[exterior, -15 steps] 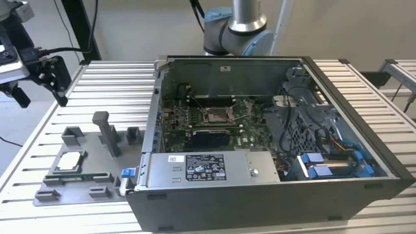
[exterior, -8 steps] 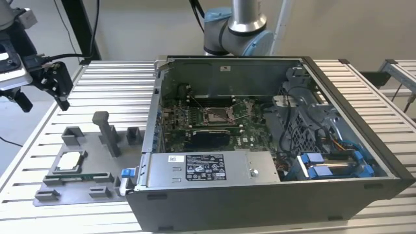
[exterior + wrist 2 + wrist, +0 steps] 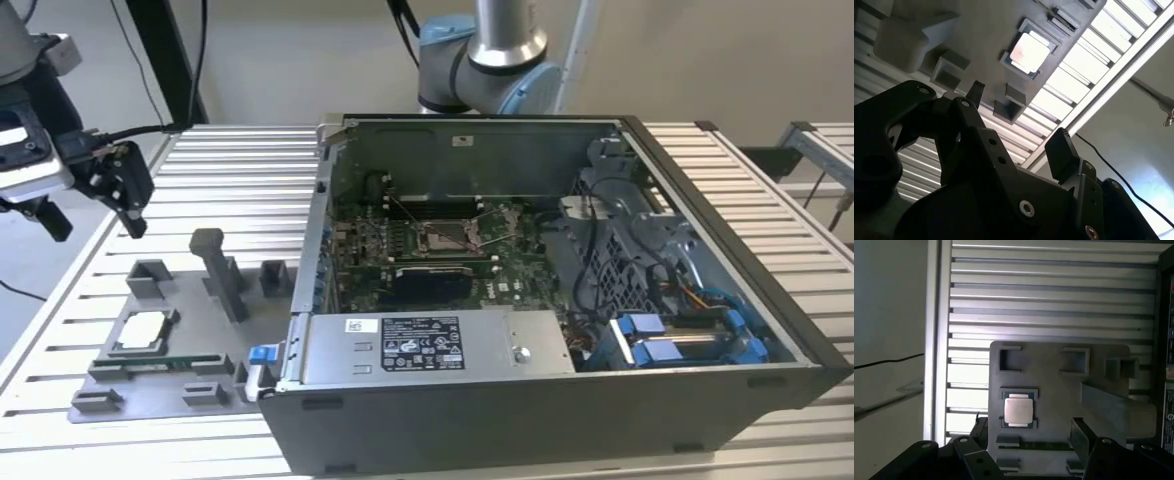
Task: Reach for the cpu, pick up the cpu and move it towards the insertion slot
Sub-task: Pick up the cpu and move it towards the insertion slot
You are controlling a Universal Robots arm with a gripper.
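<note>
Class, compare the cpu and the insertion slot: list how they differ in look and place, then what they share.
Place: the cpu lies in a grey fixture on the slatted table; the insertion slot sits on the board inside the open computer case. Look: the cpu shows a plain silver top; the insertion slot is a metal frame around a darker centre. Both are square and lie flat.

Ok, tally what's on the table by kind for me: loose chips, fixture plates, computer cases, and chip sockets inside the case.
cpu: 1
grey fixture plate: 1
open computer case: 1
insertion slot: 1
Total: 4
</note>
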